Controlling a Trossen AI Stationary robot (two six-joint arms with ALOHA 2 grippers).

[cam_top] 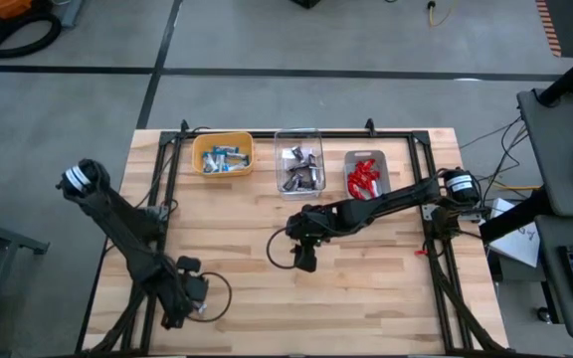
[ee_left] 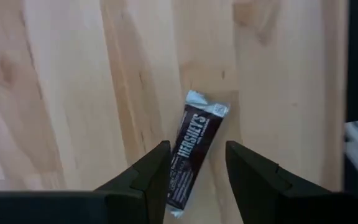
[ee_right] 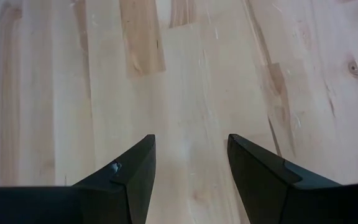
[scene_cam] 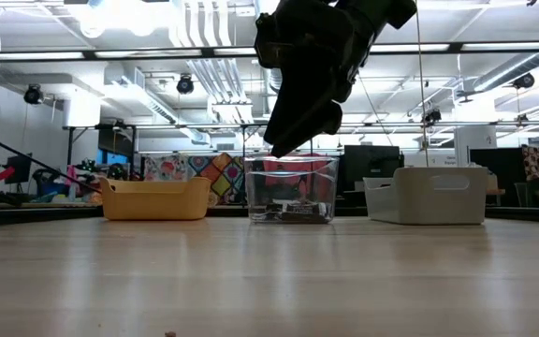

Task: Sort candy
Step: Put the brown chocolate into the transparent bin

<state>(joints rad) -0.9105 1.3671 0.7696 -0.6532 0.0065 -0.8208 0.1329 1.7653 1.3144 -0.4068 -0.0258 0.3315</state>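
The dark brown candy (ee_left: 192, 149) lies flat on the wood, its lower half between the left gripper (ee_left: 196, 174)'s parted fingers. Likely light, stiff and slick-wrapped; best pinched across its middle. The right gripper (ee_right: 190, 177) hovers mid-table, fingers apart, nothing between them

High view: taken from overhead, straight down; the whole tabletop (cam_top: 366, 288) and both arms are covered. Low view: set at tabletop height at the near edge, facing level toward the far side; the three bins seen from above are shared, e.g. the yellow bin (cam_top: 223, 155) (scene_cam: 155, 199). Wrist views: each is held close above the boards, looking past its own fingers (ee_left: 148, 180) (ee_right: 129, 177).
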